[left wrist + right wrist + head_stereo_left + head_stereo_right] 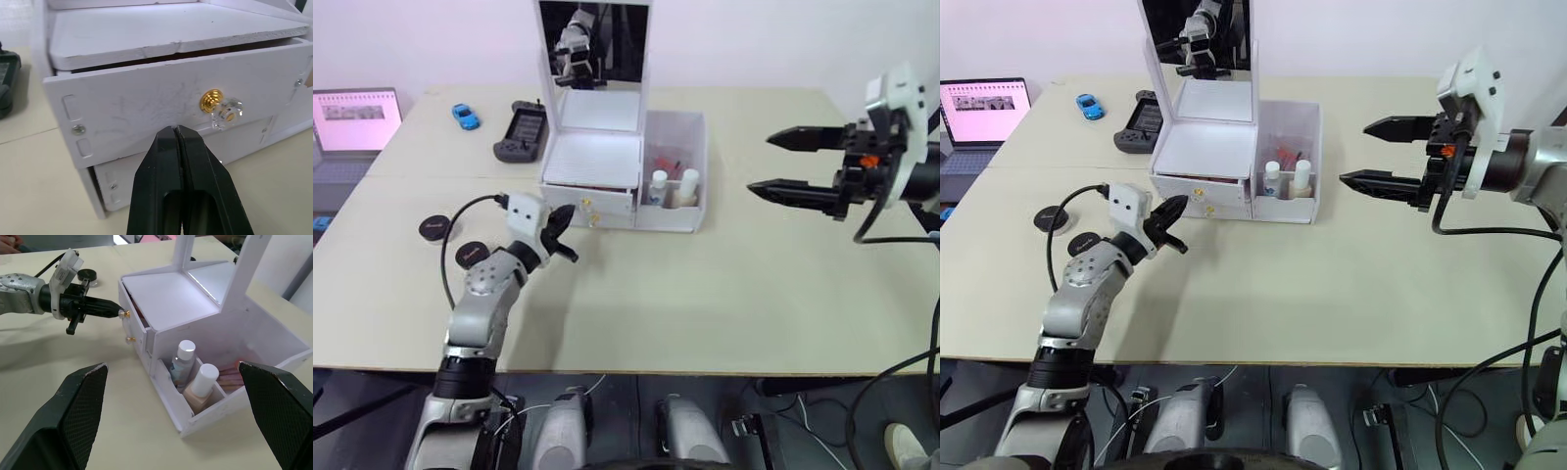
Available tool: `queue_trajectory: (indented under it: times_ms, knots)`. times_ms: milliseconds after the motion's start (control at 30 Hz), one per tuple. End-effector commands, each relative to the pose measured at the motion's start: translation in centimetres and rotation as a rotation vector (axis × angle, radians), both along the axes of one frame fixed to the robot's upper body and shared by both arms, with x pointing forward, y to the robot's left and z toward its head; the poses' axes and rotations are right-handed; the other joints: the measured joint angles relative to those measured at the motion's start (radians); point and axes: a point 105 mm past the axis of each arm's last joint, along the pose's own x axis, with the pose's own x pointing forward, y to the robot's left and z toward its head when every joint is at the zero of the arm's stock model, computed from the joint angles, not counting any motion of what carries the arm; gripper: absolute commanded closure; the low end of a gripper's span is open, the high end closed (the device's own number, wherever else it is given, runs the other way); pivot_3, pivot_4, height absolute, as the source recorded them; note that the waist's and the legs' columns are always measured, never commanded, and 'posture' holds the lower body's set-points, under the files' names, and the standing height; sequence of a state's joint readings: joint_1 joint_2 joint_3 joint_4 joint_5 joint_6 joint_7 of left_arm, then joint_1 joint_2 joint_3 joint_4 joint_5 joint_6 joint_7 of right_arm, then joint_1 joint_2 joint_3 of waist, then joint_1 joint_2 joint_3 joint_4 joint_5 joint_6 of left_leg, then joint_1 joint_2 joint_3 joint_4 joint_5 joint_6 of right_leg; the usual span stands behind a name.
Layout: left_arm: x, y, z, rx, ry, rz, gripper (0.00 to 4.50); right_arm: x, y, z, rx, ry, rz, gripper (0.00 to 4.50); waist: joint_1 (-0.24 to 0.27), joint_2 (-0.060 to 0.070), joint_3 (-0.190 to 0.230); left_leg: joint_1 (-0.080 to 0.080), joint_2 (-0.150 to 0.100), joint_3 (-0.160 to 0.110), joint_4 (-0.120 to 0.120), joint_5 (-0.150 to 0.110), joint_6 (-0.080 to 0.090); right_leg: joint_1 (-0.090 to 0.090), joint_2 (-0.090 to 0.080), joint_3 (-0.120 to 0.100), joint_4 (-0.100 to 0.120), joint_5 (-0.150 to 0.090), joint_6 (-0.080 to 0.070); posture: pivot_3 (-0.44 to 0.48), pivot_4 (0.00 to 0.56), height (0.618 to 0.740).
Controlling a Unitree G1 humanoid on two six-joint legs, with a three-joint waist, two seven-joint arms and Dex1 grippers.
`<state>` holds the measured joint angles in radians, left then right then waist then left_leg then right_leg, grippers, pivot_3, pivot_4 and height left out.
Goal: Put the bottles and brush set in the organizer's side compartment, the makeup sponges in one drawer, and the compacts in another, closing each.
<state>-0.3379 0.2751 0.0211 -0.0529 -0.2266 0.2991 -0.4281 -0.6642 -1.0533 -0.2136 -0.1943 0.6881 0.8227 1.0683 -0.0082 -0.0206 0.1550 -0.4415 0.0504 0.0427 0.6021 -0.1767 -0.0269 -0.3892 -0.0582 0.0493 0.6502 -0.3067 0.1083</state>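
Observation:
The white organizer (597, 162) stands mid-table with its mirror (595, 44) upright. Its side compartment (697, 166) holds the two bottles, the clear one (182, 364) and the beige one (200, 389), with the brush set (232, 377) behind them. The top drawer (146, 103) sticks out a little; the lower drawer (112, 181) is closed. My left gripper (175, 129) is shut and empty, its tip at the top drawer's front beside the gold knob (212, 100). Two black compacts (434, 227) (472, 255) lie left of that arm. My right gripper (759, 164) hangs open, right of the organizer. The makeup sponges are hidden.
A black handheld game controller (521, 132) and a blue toy car (465, 117) lie behind and left of the organizer. An open laptop (357, 122) sits at the far left. Bare table (705, 294) spreads in front of the organizer.

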Motion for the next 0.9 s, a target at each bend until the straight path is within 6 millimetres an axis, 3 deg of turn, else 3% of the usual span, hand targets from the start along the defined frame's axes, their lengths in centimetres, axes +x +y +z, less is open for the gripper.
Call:
queue_trajectory:
  times_ms: [33,367,733,800,900]
  knots:
    - [0.3,-0.4,1.4,0.003,-0.049,-0.005,4.46,-0.4,-0.5,1.1,-0.015,-0.063,-0.013,0.00,0.000,0.000,0.000,0.000,0.000,0.000,0.000,0.000,0.000,0.000,0.000,0.000,0.000,0.000,0.000,0.000,0.150,0.739]
    - [0.8,-0.8,1.8,0.001,-0.059,-0.003,4.46,-0.4,0.0,1.0,-0.017,-0.085,-0.019,0.00,0.000,0.000,0.000,0.000,0.000,-0.001,0.001,0.000,0.000,0.000,0.000,0.000,0.001,0.000,0.000,0.000,0.150,0.739]
    - [0.0,-1.1,2.0,-0.021,-0.048,-0.023,4.46,0.1,1.4,1.1,0.050,-0.048,-0.043,0.00,0.000,0.000,0.000,0.000,0.000,-0.001,0.001,0.000,0.000,0.000,0.000,0.000,0.001,0.000,0.000,0.000,0.150,0.739]
    - [-0.6,0.1,2.1,-0.014,-0.038,-0.034,4.46,0.5,0.5,0.5,0.073,-0.016,-0.068,0.00,0.000,0.000,0.000,-0.001,0.000,-0.001,0.001,0.000,0.000,0.000,0.000,0.000,0.001,0.000,0.000,0.000,0.150,0.739]
    - [-2.6,3.8,3.2,0.007,-0.039,-0.092,4.46,1.0,-1.9,-0.7,0.151,0.051,-0.106,0.00,-0.008,-0.001,0.000,-0.001,0.001,-0.002,0.001,0.000,0.000,0.000,0.001,-0.001,0.000,0.000,0.000,0.000,0.150,0.739]
